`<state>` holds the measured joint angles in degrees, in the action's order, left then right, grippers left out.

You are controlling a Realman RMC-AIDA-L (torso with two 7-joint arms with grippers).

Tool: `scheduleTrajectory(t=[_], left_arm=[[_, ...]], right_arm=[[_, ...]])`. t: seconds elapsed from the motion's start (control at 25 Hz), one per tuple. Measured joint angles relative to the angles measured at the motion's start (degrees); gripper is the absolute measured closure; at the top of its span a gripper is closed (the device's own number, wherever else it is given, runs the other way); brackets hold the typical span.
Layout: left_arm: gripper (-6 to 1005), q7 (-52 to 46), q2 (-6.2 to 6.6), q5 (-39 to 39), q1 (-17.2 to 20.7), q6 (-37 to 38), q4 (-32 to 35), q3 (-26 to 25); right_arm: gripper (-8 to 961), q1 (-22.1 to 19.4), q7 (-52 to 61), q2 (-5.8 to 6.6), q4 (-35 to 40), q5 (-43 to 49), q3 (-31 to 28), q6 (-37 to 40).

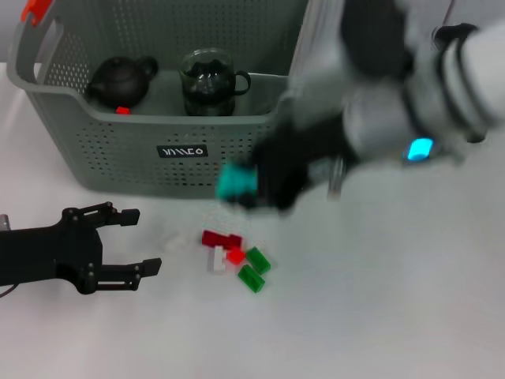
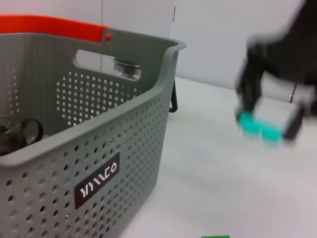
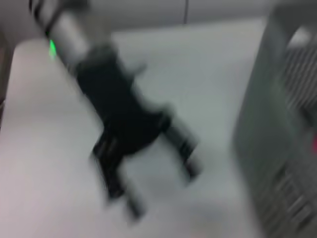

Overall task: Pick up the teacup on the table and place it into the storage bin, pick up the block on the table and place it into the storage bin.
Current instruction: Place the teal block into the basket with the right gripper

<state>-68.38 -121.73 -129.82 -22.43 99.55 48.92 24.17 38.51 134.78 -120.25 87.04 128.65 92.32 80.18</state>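
Two dark vessels stand inside the large grey perforated plastic storage bin (image 1: 150, 150), which carries orange handle clips and a small black label with white lettering: a small black round teapot (image 1: 120, 81) toward its left side and a dark green glass teacup with a handle (image 1: 209, 82) just beside it.

On the white tabletop (image 1: 379, 308), in front of the bin, lies a little group of small blocks: a dark red block (image 1: 220, 238), a bright red one (image 1: 235, 256), a white one (image 1: 216, 260) and two green blocks (image 1: 254, 269), close together and partly touching.

The right end effector (image 1: 260, 185) hangs above the tabletop just in front of the bin's front wall, and it is pinching a turquoise block (image 1: 236, 181) between its fingers.

The left end effector (image 1: 118, 241) hovers low over the left side of the tabletop, well apart from the blocks, with its black fingers spread and holding nothing.
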Motion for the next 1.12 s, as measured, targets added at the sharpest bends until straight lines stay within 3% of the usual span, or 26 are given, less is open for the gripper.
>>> scheduleTrajectory(t=[0.16,0.32,0.76,1.12], left_arm=[[114,0.77,-0.12,0.00,0.02,-0.02,-0.13,0.02],[114,1.03,-0.26,0.07,-0.07,0.12,-0.16,0.09],[114,1.05,-0.44,0.42,-0.56,0.61,-0.63,0.62],[114,0.69,-0.44,0.55,-0.69,0.83,-0.85,0.36]], right_arm=[[453,3.46,-0.17,0.00,4.29,-1.09,-7.68,0.18],[442,9.04,-1.50,-0.06,1.34,-0.49,-12.43,-3.17],[409,23.09,-3.94,0.06,-25.11,13.15,-16.25,-21.73],[383,23.98,-2.86,0.01,-29.69,16.19,-16.32,-26.07]])
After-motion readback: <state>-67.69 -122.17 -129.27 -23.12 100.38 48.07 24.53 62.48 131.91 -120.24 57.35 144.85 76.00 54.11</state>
